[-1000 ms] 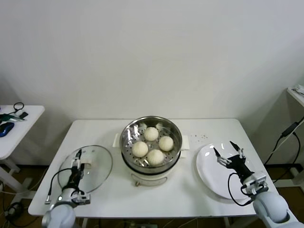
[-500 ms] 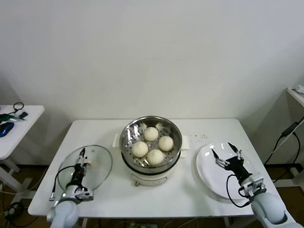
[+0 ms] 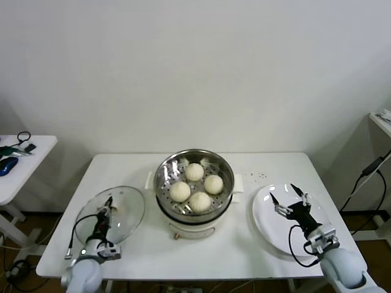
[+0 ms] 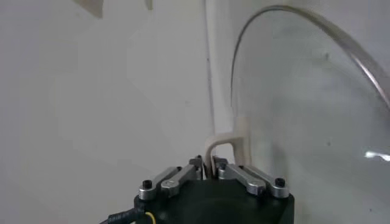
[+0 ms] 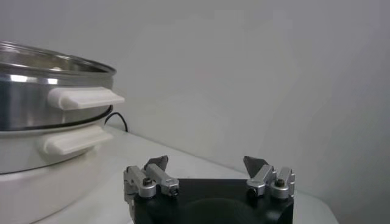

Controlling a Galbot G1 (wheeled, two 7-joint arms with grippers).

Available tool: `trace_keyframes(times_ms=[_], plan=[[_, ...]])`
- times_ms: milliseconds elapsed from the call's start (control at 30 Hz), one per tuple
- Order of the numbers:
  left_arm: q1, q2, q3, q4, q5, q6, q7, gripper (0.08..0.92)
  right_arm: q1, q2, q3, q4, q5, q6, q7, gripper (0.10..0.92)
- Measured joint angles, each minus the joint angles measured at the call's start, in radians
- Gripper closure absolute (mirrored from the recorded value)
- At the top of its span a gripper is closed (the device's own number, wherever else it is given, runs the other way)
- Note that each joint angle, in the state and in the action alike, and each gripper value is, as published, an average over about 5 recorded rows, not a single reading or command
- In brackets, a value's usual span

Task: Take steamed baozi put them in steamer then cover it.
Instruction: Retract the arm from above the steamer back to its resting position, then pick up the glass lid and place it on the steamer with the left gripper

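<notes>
Steamer (image 3: 194, 189) at the middle of the white counter (image 3: 256, 250), open-topped, its two white side handles pointing left and right across the counter. Four steamed baozi (image 3: 195, 187) lie on its perforated tray, set in a diamond: one toward the wall, one toward the robot, one to each side, close together.

To the robot's left of the steamer, close beside it, the cover (image 3: 112, 215) lies on the counter near the front edge. Its white oblong handle sits at the centre of the glass; the handle's long axis appears to run roughly left to right across the counter. In the left wrist view the cover (image 4: 317, 122) shows as a curved glass pane with a metal rim, the handle a pale arch standing between the fingertips.

Left gripper (image 3: 107, 210), over the centre of the cover, is clamped on the handle (image 4: 226, 146), jaws drawn together around it.

Right gripper (image 3: 287, 198), to the robot's right of the steamer, hovers over a flat white plate (image 3: 264, 223), jaws spread wide, holding nothing. In the right wrist view its gripper (image 5: 207, 165) faces the steamer (image 5: 42, 122) side-on.
</notes>
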Motion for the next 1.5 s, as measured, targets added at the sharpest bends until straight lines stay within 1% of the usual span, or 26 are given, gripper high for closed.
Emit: trace_keyframes(times_ms=[67, 133, 300, 433, 767, 1067, 1300, 1500], plan=[[0.005, 0.005, 0.000, -0.009, -0.006, 0.002, 0.001, 0.843, 0.001, 0.000, 0.000, -0.002, -0.001, 0.001, 0.000, 0.203], [0.012, 0.010, 0.000, -0.022, -0.013, 0.005, 0.004, 0.849, 0.003, 0.000, -0.001, -0.003, -0.002, 0.002, -0.001, 0.203], [0.036, 0.024, -0.001, -0.072, -0.032, 0.017, 0.011, 0.849, 0.005, -0.004, 0.001, -0.005, -0.002, 0.003, -0.001, 0.203], [0.066, 0.039, -0.003, -0.136, -0.051, 0.035, 0.021, 0.849, 0.007, -0.009, 0.004, -0.009, -0.002, 0.004, -0.001, 0.203], [0.173, 0.082, -0.023, -0.371, -0.091, 0.121, 0.055, 0.849, 0.025, -0.020, -0.003, -0.022, -0.002, 0.006, -0.002, 0.203], [0.258, 0.134, -0.009, -0.592, -0.109, 0.246, 0.084, 0.849, 0.046, -0.033, -0.015, -0.040, -0.003, 0.005, -0.002, 0.203], [0.249, 0.202, 0.077, -0.684, -0.114, 0.375, 0.098, 0.849, 0.064, -0.036, -0.023, -0.057, -0.006, 0.006, -0.002, 0.203], [0.158, 0.260, 0.225, -0.716, -0.122, 0.503, 0.149, 0.849, 0.077, -0.030, -0.031, -0.069, -0.014, 0.006, 0.000, 0.203]])
